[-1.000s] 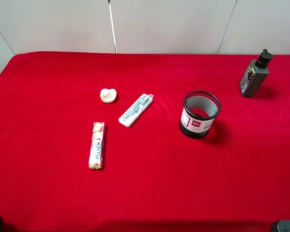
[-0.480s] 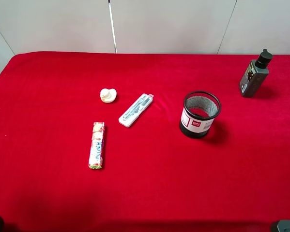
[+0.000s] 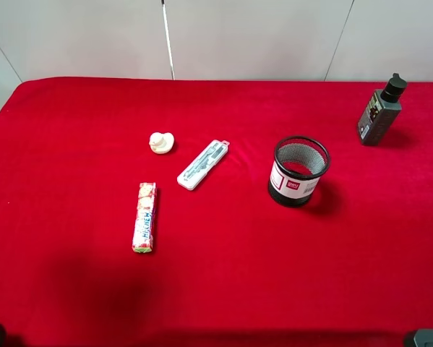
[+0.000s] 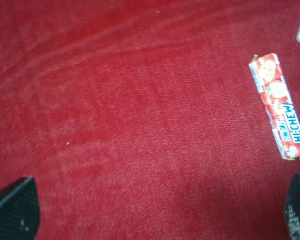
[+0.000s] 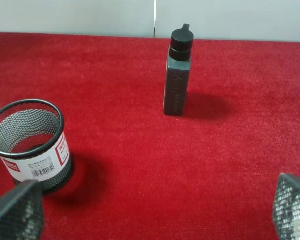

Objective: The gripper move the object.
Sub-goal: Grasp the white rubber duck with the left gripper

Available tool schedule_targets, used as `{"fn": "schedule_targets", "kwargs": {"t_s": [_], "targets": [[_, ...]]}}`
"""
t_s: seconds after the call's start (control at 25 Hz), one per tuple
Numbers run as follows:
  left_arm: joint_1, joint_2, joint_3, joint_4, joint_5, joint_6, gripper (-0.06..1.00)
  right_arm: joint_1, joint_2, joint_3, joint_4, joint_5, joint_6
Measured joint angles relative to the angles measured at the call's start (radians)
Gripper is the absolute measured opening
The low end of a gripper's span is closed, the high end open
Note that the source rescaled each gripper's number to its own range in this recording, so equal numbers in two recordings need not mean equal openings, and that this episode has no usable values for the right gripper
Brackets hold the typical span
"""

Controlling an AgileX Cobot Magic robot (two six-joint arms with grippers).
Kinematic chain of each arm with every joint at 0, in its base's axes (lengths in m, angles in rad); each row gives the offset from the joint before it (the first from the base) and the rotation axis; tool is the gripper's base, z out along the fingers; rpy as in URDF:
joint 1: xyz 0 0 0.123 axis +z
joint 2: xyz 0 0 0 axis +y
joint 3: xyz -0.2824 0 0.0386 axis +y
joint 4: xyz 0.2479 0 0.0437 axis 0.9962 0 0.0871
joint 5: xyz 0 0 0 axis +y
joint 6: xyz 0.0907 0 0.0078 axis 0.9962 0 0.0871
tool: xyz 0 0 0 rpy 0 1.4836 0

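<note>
Sitting loose, cream-white rounded object (image 3: 161, 142)

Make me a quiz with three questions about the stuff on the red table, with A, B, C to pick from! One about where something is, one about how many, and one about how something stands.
1. What lies closest to the small cream piece?
A. the flat white case
B. the mesh cup
C. the dark bottle

2. How many things are on the red cloth?
A. three
B. five
C. seven

3. How is the dark bottle?
A. upright
B. lying flat
C. inside the mesh cup

Answers:
1 A, the case lies just beside the piece.
2 B, there are the piece, case, candy stick, cup and bottle.
3 A, it stands upright with its cap on top.
</note>
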Motion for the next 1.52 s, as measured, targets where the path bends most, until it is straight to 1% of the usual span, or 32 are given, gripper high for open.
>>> {"fn": "schedule_targets", "kwargs": {"t_s": [0.44, 0.72, 1.16, 1.52], "targets": [[-0.144, 0.257, -0.130, 0.008, -0.006, 0.001, 0.96, 0.000, 0.000, 0.000, 0.000, 0.000, 0.000], [-0.216, 0.400, -0.217, 0.011, -0.014, 0.002, 0.96, 0.000, 0.000, 0.000, 0.000, 0.000, 0.000], [-0.308, 0.610, -0.366, 0.016, -0.016, 0.033, 0.96, 0.000, 0.000, 0.000, 0.000, 0.000, 0.000], [-0.361, 0.764, -0.469, 0.030, -0.010, 0.057, 0.96, 0.000, 0.000, 0.000, 0.000, 0.000, 0.000]]}}
